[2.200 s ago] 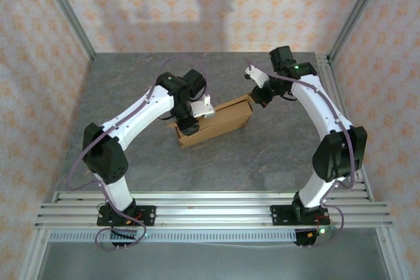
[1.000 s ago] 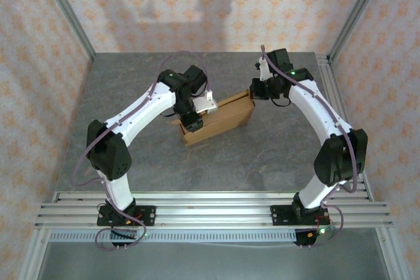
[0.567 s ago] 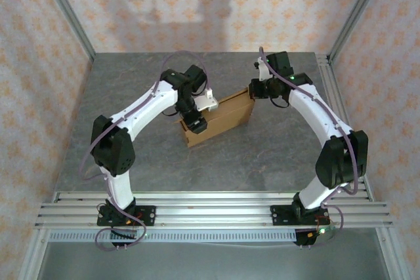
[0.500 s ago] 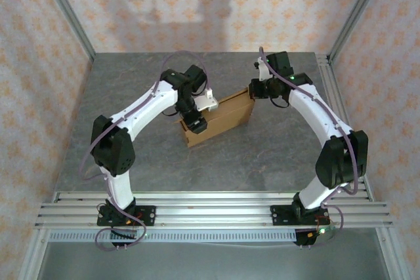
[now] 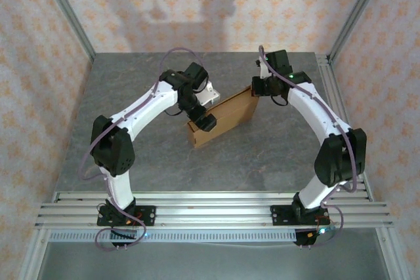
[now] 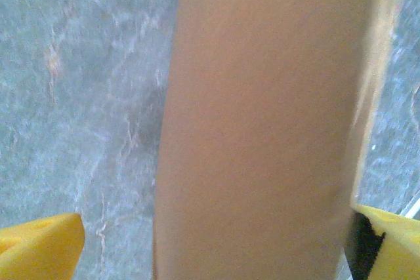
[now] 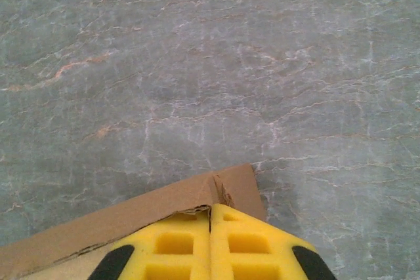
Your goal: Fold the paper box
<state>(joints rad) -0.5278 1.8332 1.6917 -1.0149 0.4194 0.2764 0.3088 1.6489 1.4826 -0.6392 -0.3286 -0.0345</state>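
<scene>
Box (image 5: 231, 112) sitting on grey veined bench (image 5: 125, 86), patterned walls (image 5: 197, 4) around; left gripper (image 6: 210, 247) straddling it wide, right gripper (image 7: 211, 240) pinched closed.

No legible text, label, brand name, number or sign appears on any surface in view
</scene>
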